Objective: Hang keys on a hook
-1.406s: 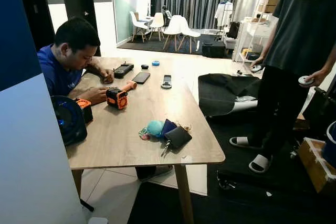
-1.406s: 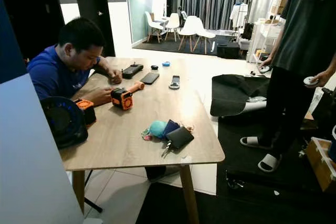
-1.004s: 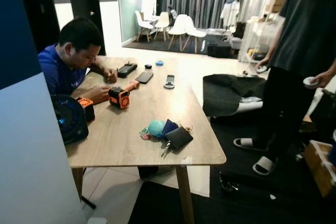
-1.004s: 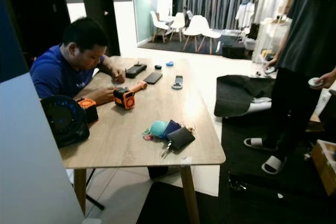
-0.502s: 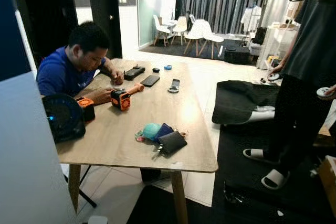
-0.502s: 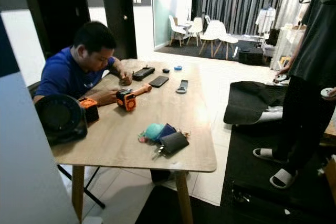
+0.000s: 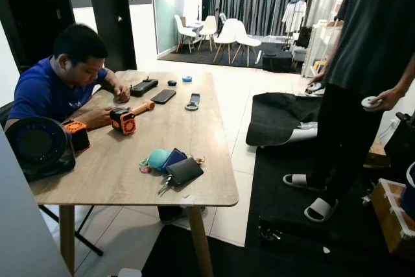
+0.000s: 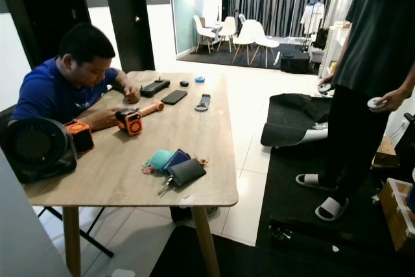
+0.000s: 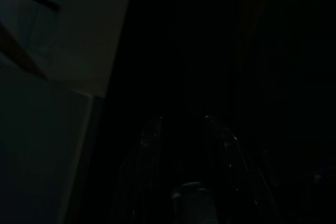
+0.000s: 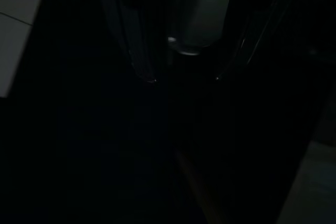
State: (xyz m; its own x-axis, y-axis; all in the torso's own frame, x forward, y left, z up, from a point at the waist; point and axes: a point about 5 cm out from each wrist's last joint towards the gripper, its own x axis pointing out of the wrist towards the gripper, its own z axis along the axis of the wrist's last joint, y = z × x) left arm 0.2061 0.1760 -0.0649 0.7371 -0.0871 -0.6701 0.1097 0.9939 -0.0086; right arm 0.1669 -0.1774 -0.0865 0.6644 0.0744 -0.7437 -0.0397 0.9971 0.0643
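The keys lie in the lower middle of the frame, near the front edge of the table, so the robot should first walk close and reach from above. The left gripper and right gripper hang in the dark, fingers apart and holding nothing

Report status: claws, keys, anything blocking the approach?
Left claw and right claw open, hanging idle in the dark. Keys on wooden table near its front edge, untouched. One person seated at table, another standing right.
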